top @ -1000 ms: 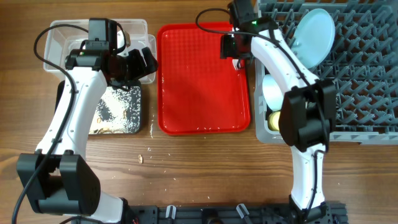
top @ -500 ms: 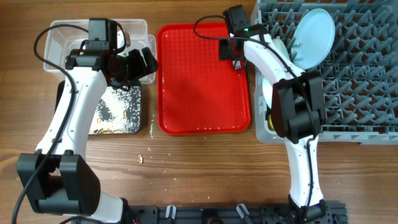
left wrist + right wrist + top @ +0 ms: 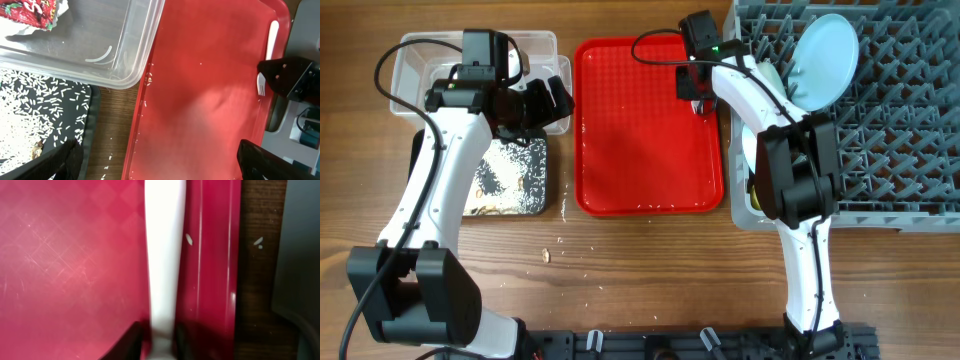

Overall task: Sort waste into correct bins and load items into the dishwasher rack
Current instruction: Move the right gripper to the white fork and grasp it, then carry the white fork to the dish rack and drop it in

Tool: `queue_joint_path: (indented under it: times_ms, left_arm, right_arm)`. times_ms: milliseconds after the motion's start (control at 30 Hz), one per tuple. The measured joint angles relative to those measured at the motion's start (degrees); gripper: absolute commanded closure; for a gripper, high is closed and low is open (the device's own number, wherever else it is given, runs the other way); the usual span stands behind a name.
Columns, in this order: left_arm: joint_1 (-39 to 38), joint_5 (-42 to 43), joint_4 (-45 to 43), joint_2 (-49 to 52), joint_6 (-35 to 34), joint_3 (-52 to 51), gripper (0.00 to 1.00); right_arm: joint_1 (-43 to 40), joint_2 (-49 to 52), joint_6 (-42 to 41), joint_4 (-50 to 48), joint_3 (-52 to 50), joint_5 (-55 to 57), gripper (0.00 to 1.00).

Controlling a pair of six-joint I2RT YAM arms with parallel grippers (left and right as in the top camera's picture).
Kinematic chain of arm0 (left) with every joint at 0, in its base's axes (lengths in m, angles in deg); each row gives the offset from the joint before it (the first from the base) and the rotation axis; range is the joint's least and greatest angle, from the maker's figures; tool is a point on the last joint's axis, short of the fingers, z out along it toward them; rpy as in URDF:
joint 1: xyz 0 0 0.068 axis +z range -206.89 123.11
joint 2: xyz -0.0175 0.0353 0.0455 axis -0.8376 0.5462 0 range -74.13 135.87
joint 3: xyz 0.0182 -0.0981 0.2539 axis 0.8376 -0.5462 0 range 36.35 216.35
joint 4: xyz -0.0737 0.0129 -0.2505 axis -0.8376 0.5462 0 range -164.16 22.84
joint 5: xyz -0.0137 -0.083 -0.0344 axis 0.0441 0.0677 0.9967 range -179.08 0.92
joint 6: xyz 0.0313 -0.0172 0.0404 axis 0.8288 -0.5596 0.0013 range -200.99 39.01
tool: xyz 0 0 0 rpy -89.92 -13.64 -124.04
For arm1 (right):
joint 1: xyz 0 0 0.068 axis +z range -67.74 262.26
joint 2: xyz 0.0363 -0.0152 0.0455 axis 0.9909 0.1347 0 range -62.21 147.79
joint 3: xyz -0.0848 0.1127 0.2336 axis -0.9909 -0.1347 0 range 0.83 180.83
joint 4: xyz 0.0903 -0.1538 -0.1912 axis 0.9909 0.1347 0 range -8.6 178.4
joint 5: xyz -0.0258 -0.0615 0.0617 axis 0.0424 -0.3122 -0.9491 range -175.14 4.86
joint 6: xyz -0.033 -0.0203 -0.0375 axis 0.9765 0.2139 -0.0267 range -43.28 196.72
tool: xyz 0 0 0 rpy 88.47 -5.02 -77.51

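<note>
The right hand (image 3: 697, 95) is down at the right rim of the red serving tray (image 3: 640, 150). Its fingers are narrowed onto the handle of the white plastic fork (image 3: 164, 255), which lies flat beside the grey dishwasher rack (image 3: 900, 150). The left hand (image 3: 162, 159) hangs wide and empty by the clear tub (image 3: 125, 50). Lifted, the thin handle could slip or swivel and drop onto the counter (image 3: 650, 260).
</note>
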Motion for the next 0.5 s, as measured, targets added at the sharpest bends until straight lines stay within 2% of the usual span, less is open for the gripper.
queue_joint_path:
  times_ms: [267, 500]
  left_arm:
    - [0.0, 0.0, 0.0, 0.0, 0.0, 0.0, 0.0]
    - [0.0, 0.0, 0.0, 0.0, 0.0, 0.0, 0.0]
  right_arm:
    - [0.0, 0.0, 0.39, 2.6, 0.59, -0.02, 0.95]
    - [0.0, -0.02, 0.39, 9.53, 1.88, -0.7, 0.95]
